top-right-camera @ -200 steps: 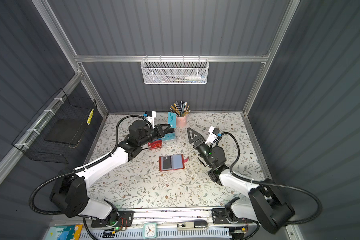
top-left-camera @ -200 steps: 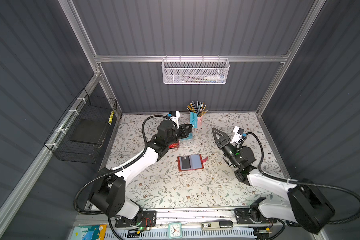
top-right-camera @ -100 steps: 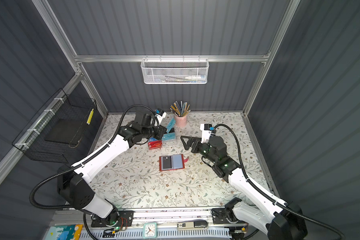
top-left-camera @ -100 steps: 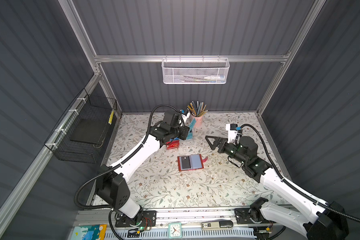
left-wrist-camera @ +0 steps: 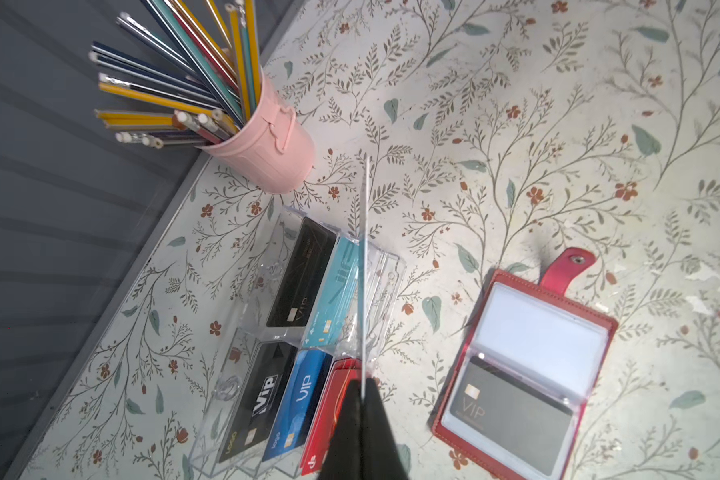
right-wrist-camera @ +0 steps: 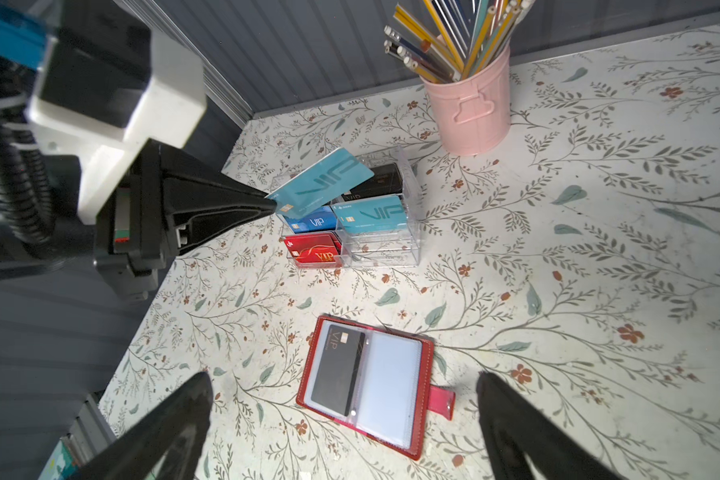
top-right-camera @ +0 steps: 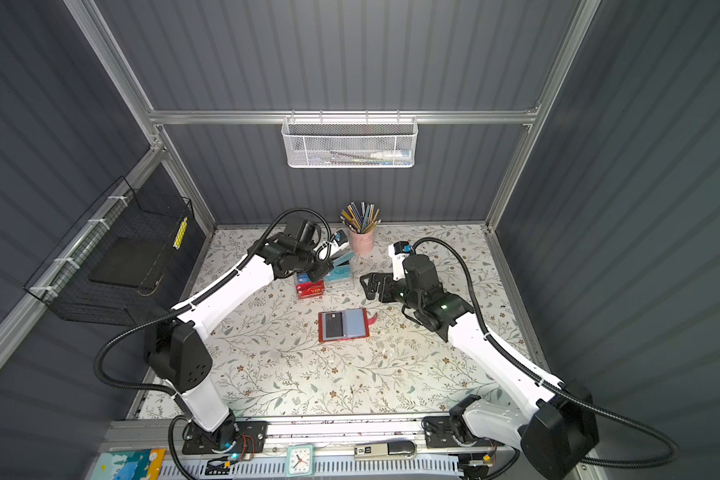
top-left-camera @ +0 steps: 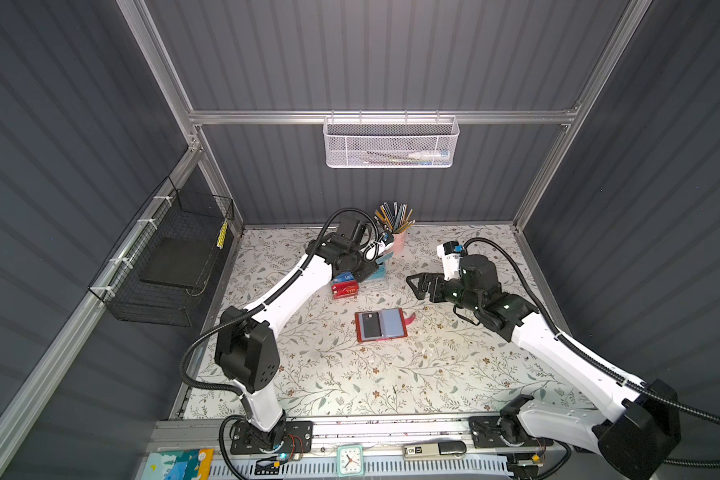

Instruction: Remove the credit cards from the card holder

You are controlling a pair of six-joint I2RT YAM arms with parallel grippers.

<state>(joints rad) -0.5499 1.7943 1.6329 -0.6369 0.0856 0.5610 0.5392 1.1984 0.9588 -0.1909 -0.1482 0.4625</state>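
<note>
Pinching teal card by corner, left gripper over clear box.

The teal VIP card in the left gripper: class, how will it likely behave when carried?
Probably stiff: the teal card juts straight from the left gripper, pinched at one end. Likely light and slippery: thin, glossy plastic, may pivot.

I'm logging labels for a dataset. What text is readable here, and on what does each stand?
"VIP": held teal card in the left gripper.
"VIP": black card in the card holder.
"VIP": red card, blue card, boxed teal card, boxed black card in the clear box.
"logo": blue card, boxed black card.
Cards' fine print: too small to read.
</note>
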